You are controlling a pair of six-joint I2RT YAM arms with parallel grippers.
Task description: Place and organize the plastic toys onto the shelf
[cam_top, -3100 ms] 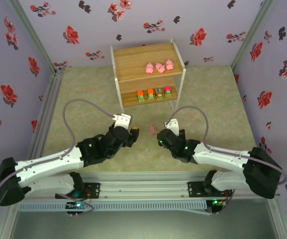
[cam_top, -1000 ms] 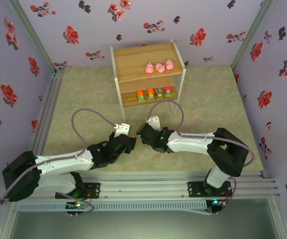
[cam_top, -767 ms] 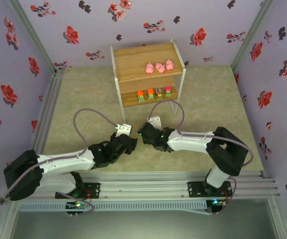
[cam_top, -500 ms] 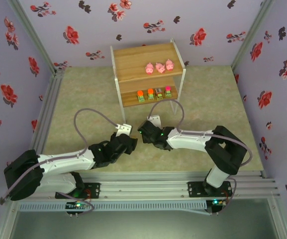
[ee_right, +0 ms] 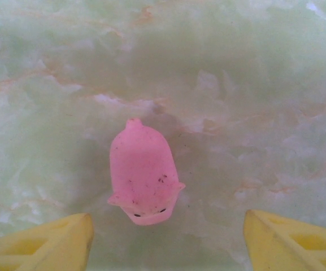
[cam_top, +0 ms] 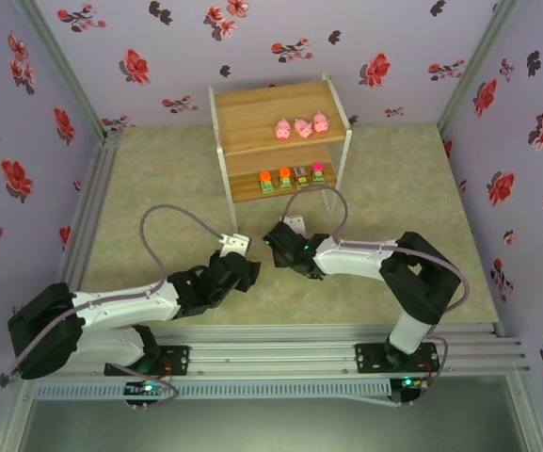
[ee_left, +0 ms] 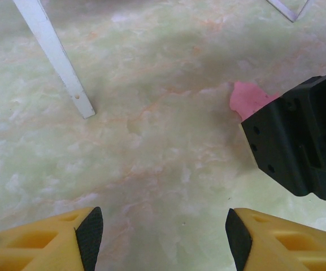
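Note:
One pink pig toy [ee_right: 143, 175] lies on the marbled floor with its snout toward my right gripper [ee_right: 165, 245]. That gripper is open. Its yellow fingertips [ee_right: 50, 243] stand on either side of the pig's head without touching it. In the top view my right gripper [cam_top: 277, 242] covers this pig. My left gripper [ee_left: 163, 237] is open over bare floor and holds nothing. Ahead of it the pig [ee_left: 246, 99] peeks out beside the black body of the right gripper [ee_left: 298, 141]. The shelf [cam_top: 252, 113] carries three pink pigs [cam_top: 302, 126] on its top board and several small blocks [cam_top: 284, 179] on its lower board.
A white shelf leg [ee_left: 55, 56] stands on the floor ahead and to the left of my left gripper [cam_top: 249, 269]. The two grippers sit close together just in front of the shelf. Flowered walls enclose the floor on three sides.
My right gripper has come lower and moved toward the left gripper, over where the floor pig lay. The left arm has hardly moved.

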